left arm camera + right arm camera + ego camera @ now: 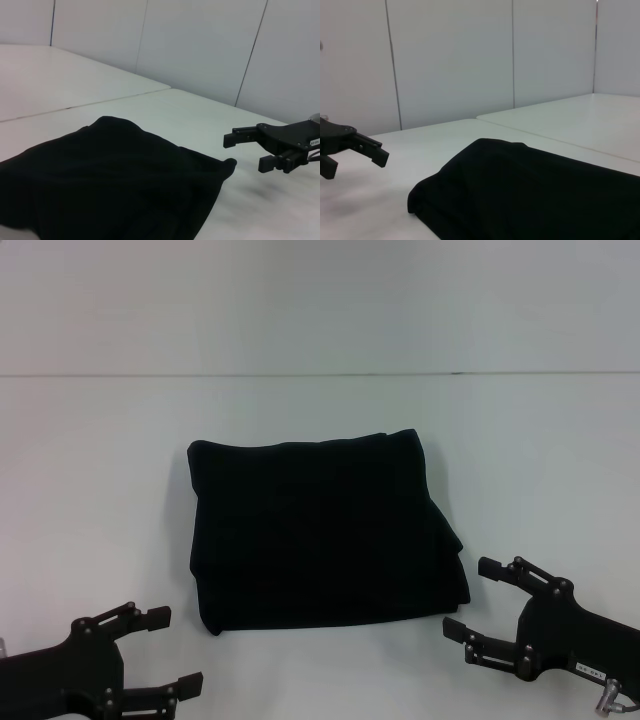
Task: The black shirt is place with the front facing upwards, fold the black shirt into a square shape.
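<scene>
1. In the middle of the white table [90, 490] lies the black shirt [320, 535], already folded into a thick, roughly square bundle; no lettering shows.
2. The left gripper [170, 650] sits off the shirt's near left corner, fingers spread apart, holding nothing.
3. The right gripper [470, 598] waits just beside the shirt's near right corner, likewise gaping and empty.
4. The shirt looks soft, light and floppy; its layers would likely slip and unfold if lifted carelessly.
5. Any tidying pinch is best taken at a near corner, through all layers, with both sides lifted evenly.
</scene>
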You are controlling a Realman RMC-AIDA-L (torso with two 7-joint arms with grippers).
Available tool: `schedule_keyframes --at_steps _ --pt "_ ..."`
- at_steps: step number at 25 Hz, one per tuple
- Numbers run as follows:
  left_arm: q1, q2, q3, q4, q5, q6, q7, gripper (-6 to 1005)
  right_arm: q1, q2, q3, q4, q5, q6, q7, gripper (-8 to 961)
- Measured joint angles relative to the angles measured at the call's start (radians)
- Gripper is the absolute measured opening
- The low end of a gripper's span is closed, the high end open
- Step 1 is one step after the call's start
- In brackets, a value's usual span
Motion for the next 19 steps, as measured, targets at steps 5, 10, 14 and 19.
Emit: schedule_keyframes --at_steps 5,10,14,19 --pt "0.0 0.001 -0.001 0.0 -0.003 0.0 0.0 951 0.002 0.0 0.001 0.0 0.0 0.0 -0.001 941" --pt "-0.005 0.002 -0.001 0.0 -0.007 0.001 -0.004 951 0.002 0.0 0.002 0.0 0.0 0.0 -0.001 942" --pt "-0.007 0.002 -0.001 0.0 -0.007 0.002 -0.004 950 0.001 0.0 0.004 0.0 0.001 -0.006 -0.001 942" --pt "-0.008 0.002 -0.001 0.0 -0.008 0.002 -0.004 951 0.0 0.0 0.004 0.0 0.002 -0.007 -0.001 942"
